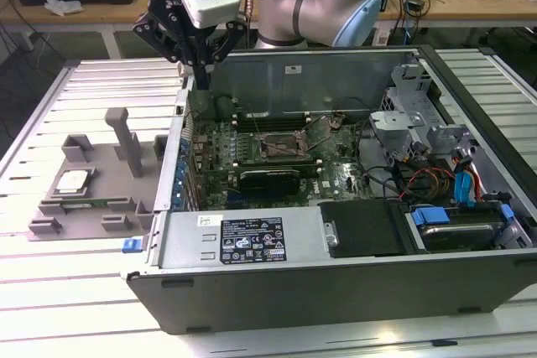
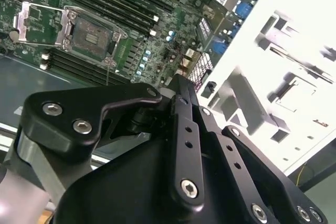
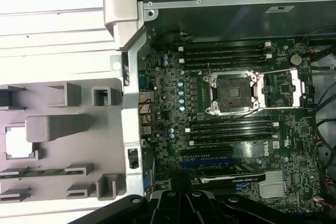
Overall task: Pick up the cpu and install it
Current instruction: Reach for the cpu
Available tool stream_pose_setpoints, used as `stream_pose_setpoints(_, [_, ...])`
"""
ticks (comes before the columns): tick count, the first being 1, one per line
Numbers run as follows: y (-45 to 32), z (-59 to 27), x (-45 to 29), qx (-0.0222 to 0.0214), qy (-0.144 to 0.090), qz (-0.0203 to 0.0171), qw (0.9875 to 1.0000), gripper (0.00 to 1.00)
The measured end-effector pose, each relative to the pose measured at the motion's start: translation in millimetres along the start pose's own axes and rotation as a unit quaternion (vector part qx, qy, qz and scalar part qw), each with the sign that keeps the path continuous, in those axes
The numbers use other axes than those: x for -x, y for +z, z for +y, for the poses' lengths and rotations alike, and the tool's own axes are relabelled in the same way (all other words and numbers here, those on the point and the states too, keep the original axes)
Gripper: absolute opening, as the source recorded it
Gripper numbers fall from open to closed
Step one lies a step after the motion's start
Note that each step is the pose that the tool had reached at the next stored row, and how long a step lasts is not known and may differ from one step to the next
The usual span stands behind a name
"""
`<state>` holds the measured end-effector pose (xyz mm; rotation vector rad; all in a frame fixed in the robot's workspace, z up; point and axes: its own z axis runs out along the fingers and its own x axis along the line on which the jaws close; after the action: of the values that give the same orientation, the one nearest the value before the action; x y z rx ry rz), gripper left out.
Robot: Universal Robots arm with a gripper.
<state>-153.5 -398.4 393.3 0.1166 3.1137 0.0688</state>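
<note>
Closed tool (image 1: 201, 80) hovers above case wall (image 1: 174, 161); cpu (image 1: 74, 180) lies in tray (image 1: 105, 184).

socket (image 1: 281, 148) uncovered, case walls (image 1: 319, 81) around it

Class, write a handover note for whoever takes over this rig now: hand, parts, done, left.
Hand: hovers above the far wall of the open grey metal computer case, towards the exterior view's left; it carries no chip.
Small square silver-topped cpu: lying in the grey plastic tray outside the case.
Square black-framed motherboard socket: empty, with its metal cover swung open.
Done: nothing yet.
Left: cpu not picked up, not installed.
</note>
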Motion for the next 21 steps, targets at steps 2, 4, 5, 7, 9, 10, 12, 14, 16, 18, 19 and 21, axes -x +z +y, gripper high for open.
stream_pose_setpoints(2, [-0.1,-0.2,-4.8,0.0,0.0,0.0,1.0,0.11])
stream_pose_setpoints(4, [-0.2,-0.5,-9.5,0.0,0.0,0.0,1.0,0.11])
stream_pose_setpoints(5, [-0.2,-0.6,-11.2,0.0,0.0,0.0,1.0,0.11])
stream_pose_setpoints(7, [-0.4,-0.6,-15.6,0.0,0.0,0.0,1.0,0.11])
stream_pose_setpoints(9, [-0.4,-0.3,-18.7,0.0001,0.0,0.0,1.0,0.11])
stream_pose_setpoints(10, [-0.5,-0.2,-20.2,0.0,0.0,0.0,1.0,0.11])
stream_pose_setpoints(12, [-0.5,-0.1,-22.3,0.0,0.0,0.0,1.0,0.11])
stream_pose_setpoints(14, [-0.6,0.3,-25.5,0.0,0.0,0.0,1.0,0.11])
stream_pose_setpoints(16, [-0.6,0.5,-28.2,0.0,0.0,0.0,1.0,0.11])
stream_pose_setpoints(18, [-0.7,0.8,-31.1,0.0,0.0,0.0,1.0,0.11])
stream_pose_setpoints(19, [-0.7,0.9,-32.6,0.0,0.0,0.0,1.0,0.11])
stream_pose_setpoints(21, [-0.8,1.3,-36.5,0.0,0.0,0.0,1.0,0.11])
